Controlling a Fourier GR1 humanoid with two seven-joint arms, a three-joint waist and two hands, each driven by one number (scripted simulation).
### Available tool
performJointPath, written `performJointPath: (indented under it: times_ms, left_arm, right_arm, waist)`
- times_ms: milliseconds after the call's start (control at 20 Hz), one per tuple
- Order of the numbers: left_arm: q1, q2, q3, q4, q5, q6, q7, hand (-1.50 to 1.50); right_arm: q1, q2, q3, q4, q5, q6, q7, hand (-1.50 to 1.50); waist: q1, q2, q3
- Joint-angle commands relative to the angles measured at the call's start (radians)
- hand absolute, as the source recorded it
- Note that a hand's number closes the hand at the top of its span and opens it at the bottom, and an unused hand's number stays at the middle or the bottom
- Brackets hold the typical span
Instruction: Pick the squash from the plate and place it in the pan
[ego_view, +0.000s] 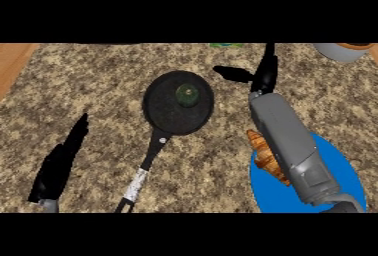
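A small dark green squash (187, 94) lies inside the black pan (164, 112), a little above the pan's middle. The pan's handle (142, 175) runs down toward the lower edge. The blue plate (295, 192) sits at the lower right, partly under my right forearm. My right hand (255, 75) hovers just right of the pan's upper rim, fingers straight and spread, holding nothing. My left hand (63, 160) rests open at the lower left, fingers pointing up.
A brown croissant (266, 157) lies on the plate's left edge beside my right forearm. A grey bowl (343, 51) stands at the top right corner. A small green thing (225, 45) peeks in at the top edge. The counter's wooden edge (13, 65) shows top left.
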Motion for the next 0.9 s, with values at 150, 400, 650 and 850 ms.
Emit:
performJointPath:
  times_ms: [150, 400, 650, 850]
  left_arm:
    - [-0.007, 0.024, 0.055, 0.010, 0.003, -0.006, -0.005, 0.00]
    - [0.050, 0.004, 0.036, -0.046, 0.009, -0.027, 0.022, 0.00]
    - [0.008, -0.028, 0.033, 0.044, -0.045, 0.011, -0.034, 0.00]
    - [0.028, -0.040, 0.017, -0.021, -0.051, -0.010, -0.003, 0.00]
  right_arm:
    - [0.220, -0.119, 0.011, -0.183, -0.003, 0.112, -0.065, -1.50]
    - [0.382, -0.212, 0.039, -0.414, 0.001, 0.188, 0.027, -1.50]
    - [0.543, -0.292, 0.002, -0.594, -0.042, 0.293, 0.052, -1.50]
    - [0.587, -0.351, -0.043, -0.617, -0.061, 0.393, 0.038, -1.50]
  waist:
    - [-0.038, -0.011, -0.001]
    - [-0.039, -0.014, -0.001]
    - [-0.036, -0.009, -0.001]
    - [-0.028, -0.008, -0.001]
